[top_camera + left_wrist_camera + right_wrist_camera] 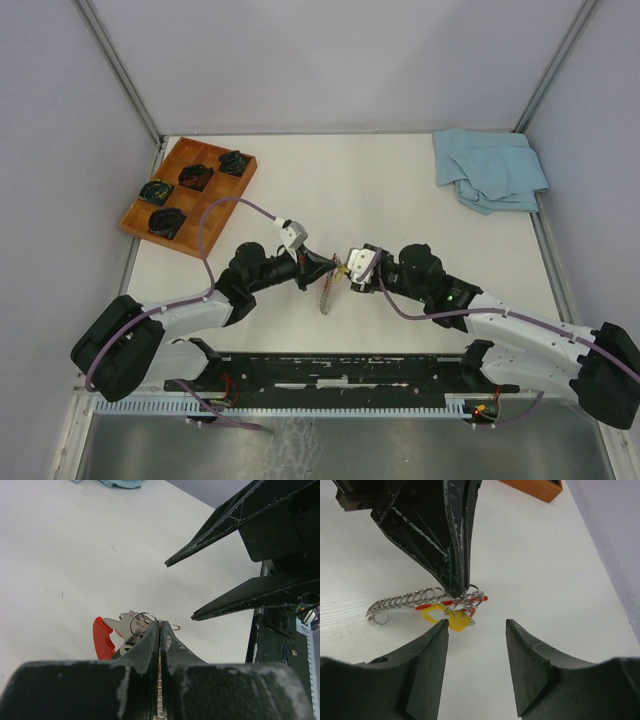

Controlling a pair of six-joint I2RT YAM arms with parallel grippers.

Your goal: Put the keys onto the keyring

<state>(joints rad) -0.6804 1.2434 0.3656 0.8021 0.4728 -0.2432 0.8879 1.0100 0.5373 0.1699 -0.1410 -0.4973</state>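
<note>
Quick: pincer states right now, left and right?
Left pincer: closed, pinching the keyring.
Right pincer: open, holding nothing.

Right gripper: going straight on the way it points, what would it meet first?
Probably the small yellow-headed key beside the thin metal keyring pinched in the shut left gripper; depth is unclear.

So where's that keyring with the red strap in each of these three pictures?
Top external: keyring at table centre, between both arms' tips.
Left wrist: keyring low centre.
Right wrist: keyring centre, above the open right gripper.
Shared landmark: the shut left gripper pinching it.
</note>
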